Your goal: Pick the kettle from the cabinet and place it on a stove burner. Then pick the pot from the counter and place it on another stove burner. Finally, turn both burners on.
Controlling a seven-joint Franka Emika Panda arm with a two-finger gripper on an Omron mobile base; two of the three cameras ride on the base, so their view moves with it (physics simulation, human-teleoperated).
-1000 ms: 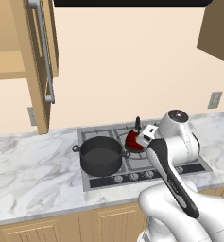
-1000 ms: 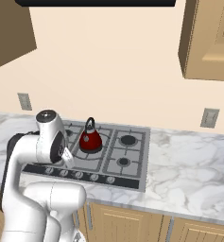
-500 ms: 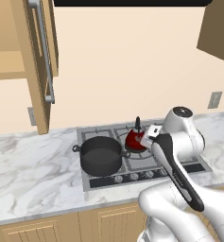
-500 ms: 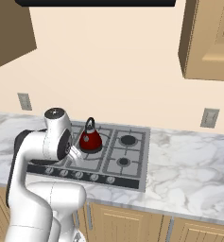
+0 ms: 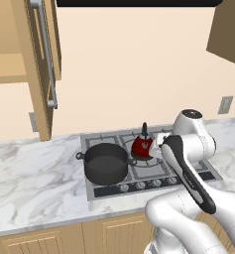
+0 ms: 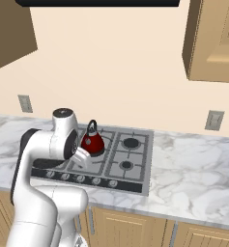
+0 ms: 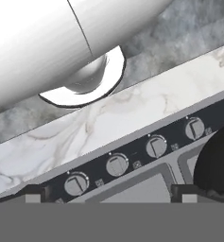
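- The pot [image 5: 106,163] sits on the front left burner of the cooktop [image 5: 188,171]. It is black and has no lid.
- In the right base view the white arm hides most of the pot, so you can see only its dark lower part there.
- In the hand view, a dark round shape at the right edge may be the pot, but it is cut off and hard to tell.
- The kettle [image 5: 141,147] is red and stands on the middle burner of the cooktop [image 6: 135,173], just behind and to the right of the pot. The two look close, and it is hard to tell if they touch.
- The arm covers the right side of the kettle in the left base view. In the right base view the kettle [image 6: 92,142] shows with its black handle up.
- The hand [image 7: 108,198] points down at the front of the cooktop [image 7: 146,186]. Its two dark fingertips [image 7: 34,192] stand far apart, wide, with nothing between them.
- Four knobs [image 7: 156,146] sit in a row just above the fingertips. Small marks sit beside the knobs, but they are too tiny to read.
- The marble surface [image 5: 34,183] lies on both sides of the cooktop.
- The cabinet [image 5: 37,59] door stands open up and left of the cooktop. Its top is cut off.
- No brand names or words can be read anywhere.
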